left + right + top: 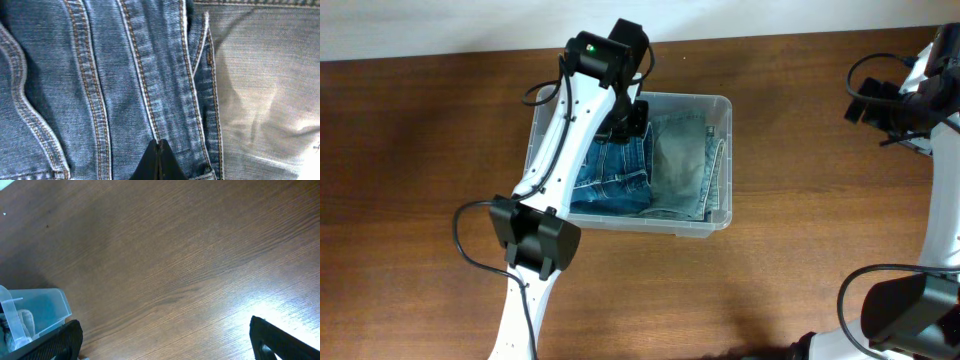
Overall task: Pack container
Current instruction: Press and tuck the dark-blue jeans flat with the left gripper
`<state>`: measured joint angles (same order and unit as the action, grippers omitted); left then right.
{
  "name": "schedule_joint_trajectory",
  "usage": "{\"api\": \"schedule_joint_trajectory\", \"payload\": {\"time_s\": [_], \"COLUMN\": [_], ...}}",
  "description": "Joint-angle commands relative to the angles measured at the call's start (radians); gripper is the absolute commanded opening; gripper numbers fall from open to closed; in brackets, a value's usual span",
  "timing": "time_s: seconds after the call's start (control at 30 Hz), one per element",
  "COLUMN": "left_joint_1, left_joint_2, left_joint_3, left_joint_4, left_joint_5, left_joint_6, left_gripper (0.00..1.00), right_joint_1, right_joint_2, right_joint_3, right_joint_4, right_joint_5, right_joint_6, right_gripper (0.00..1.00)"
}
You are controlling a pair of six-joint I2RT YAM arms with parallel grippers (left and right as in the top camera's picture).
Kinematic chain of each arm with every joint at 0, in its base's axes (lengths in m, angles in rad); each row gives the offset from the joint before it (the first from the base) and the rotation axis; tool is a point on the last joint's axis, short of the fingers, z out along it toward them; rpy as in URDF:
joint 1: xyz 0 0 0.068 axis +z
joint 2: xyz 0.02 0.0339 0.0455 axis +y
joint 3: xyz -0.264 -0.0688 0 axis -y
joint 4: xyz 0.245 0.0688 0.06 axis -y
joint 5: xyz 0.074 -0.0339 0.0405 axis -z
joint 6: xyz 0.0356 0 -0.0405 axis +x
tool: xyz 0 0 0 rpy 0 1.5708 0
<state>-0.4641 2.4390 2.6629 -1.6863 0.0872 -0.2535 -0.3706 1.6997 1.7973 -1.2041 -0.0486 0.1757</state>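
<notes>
Dark wood-grain table (420, 150) fills the overhead view, and the container (729, 150) sits just toward twelve o'clock from its centre, long side running from nine to three. Two folded pairs of jeans lie inside it: the darker blue jeans (615, 185) on the nine o'clock side, the pale washed jeans (682, 165) on the three o'clock side, their edges touching down the middle.

Your left arm reaches in over the seven o'clock corner. On its wrist camera the left fingers (159, 160) are pressed together, tips hovering above the dark denim right beside a stitched seam. You cannot tell from here whether a fold of cloth is caught between them. Your right fingers (280, 340) are spread wide and grip nothing, over bare table well off at three o'clock, with only a corner of the container showing at their eight o'clock.

The main risk lies in the lift-out. If those closed tips snag the seam, raising the arm will likely drag the dark jeans up and undo the fold, or pull a leg over the rim. Pushing down could also slide the light bin across the smooth wood, since nothing braces it. Watch the left arm's cable near the nine o'clock wall, too.
</notes>
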Motion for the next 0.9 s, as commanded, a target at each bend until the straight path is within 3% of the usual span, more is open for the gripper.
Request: {"api": "schedule_joint_trajectory", "payload": {"time_s": [0.0, 0.37, 0.7, 0.87], "left_joint_1": [-0.007, -0.048, -0.050, -0.050], "left_joint_2": [-0.034, -0.073, -0.194, -0.193], "left_joint_3": [0.003, -0.056, -0.424, -0.640], "left_joint_4": [-0.002, -0.002, 0.003, 0.202], "left_joint_5": [0.022, 0.015, -0.037, -0.071], "left_joint_6": [0.032, 0.047, 0.046, 0.046], "left_gripper": [0.00, 0.00, 0.01, 0.00], "right_joint_1": [-0.003, -0.003, -0.003, -0.003], "right_joint_2": [-0.005, -0.005, -0.005, -0.005], "right_joint_3": [0.007, 0.006, 0.006, 0.006], "right_joint_4": [-0.001, 0.000, -0.001, 0.000], "right_joint_5": [0.008, 0.008, 0.008, 0.008], "right_joint_6": [-0.007, -0.007, -0.007, -0.007], "right_gripper": [0.99, 0.99, 0.98, 0.99]}}
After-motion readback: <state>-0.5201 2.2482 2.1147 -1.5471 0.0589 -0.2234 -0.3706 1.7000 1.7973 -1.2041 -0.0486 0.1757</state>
